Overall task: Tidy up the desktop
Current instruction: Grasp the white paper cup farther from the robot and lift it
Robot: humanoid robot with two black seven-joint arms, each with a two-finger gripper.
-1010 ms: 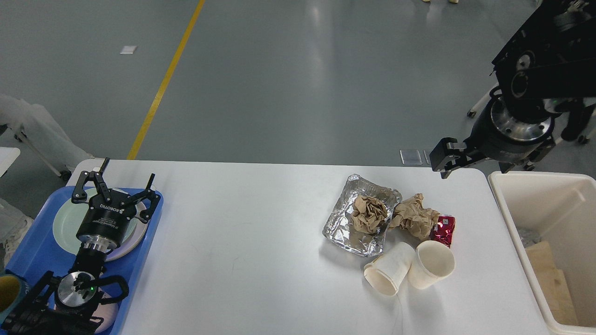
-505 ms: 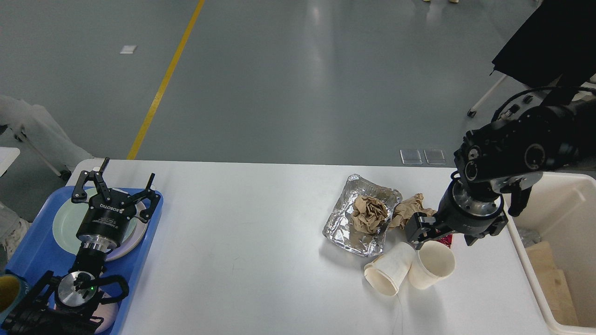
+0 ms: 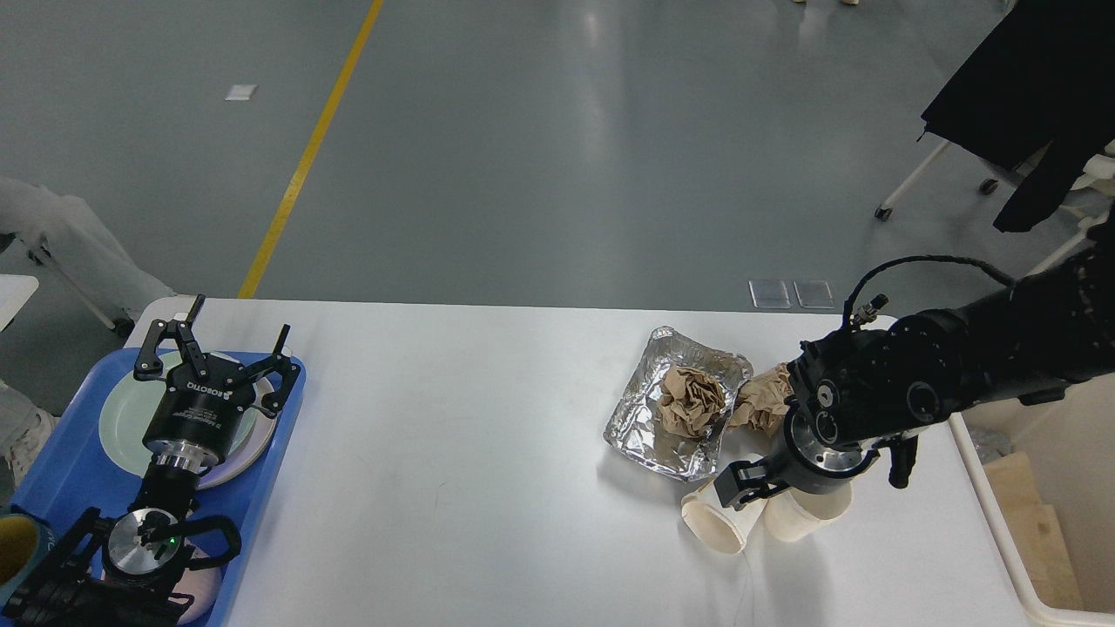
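Right end effector [image 3: 740, 484] over cups [image 3: 723, 515], grip unclear, left end effector [image 3: 213, 344] spread

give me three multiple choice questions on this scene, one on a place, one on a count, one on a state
1. Where is the foil tray?
A. on the white desktop
B. in the bin
C. on the blue tray

2. How many paper cups are in view?
A. one
B. two
C. four

3. How is the left gripper?
A. shut on a cup
B. shut on a plate
C. open

Key: 1 A, the foil lies on the bare tabletop. 2 B, two white cups lie side by side below the right gripper. 3 C, its fingers are spread above the plate, holding nothing.
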